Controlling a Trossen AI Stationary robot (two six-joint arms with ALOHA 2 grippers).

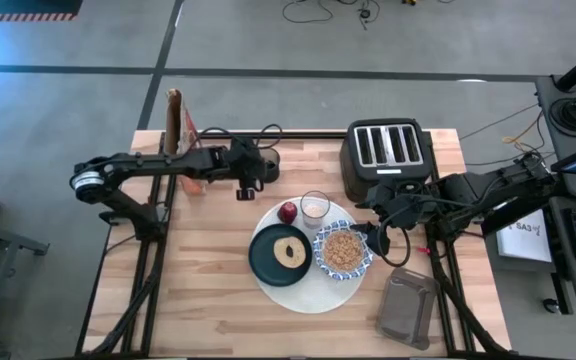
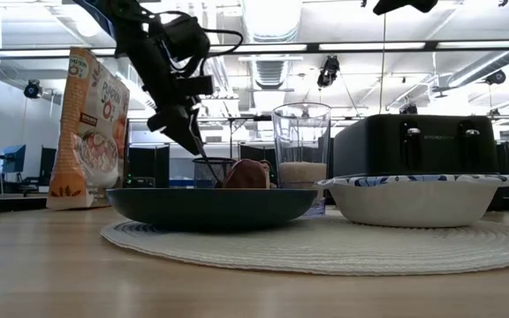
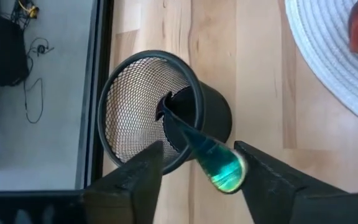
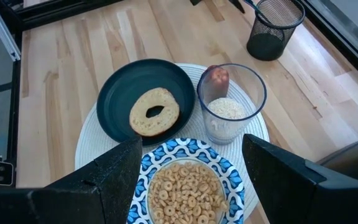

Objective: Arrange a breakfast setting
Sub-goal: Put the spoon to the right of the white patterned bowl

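A black mesh cup (image 3: 142, 106) stands on the wood table behind the white mat (image 1: 303, 290), toward its left side, with a spoon (image 3: 219, 163) in it; the spoon's greenish handle leans out over the rim. My left gripper (image 3: 197, 146) hangs open just above the cup, slanting down, one finger on each side of the handle's free end. On the mat are a dark green plate (image 1: 266, 262) with a bagel (image 1: 290, 250), a patterned bowl (image 1: 343, 250) of cereal, a glass (image 1: 315, 208) and a red apple (image 1: 287, 212). My right gripper (image 4: 191, 140) waits open above the bowl. My left gripper's fingers (image 3: 135, 180) stand on either side of the free end of the spoon's handle (image 3: 225, 173), coming slanting from above. Whether either finger touches the handle, I cannot tell. The spoon's lower end stays inside the cup.
A black four-slot toaster (image 1: 388, 150) stands at the far edge, right of the cup. A cereal box (image 1: 178, 130) stands upright at the far left. A grey lidded container (image 1: 408, 305) lies at the near right. Bare wood shows at the near left.
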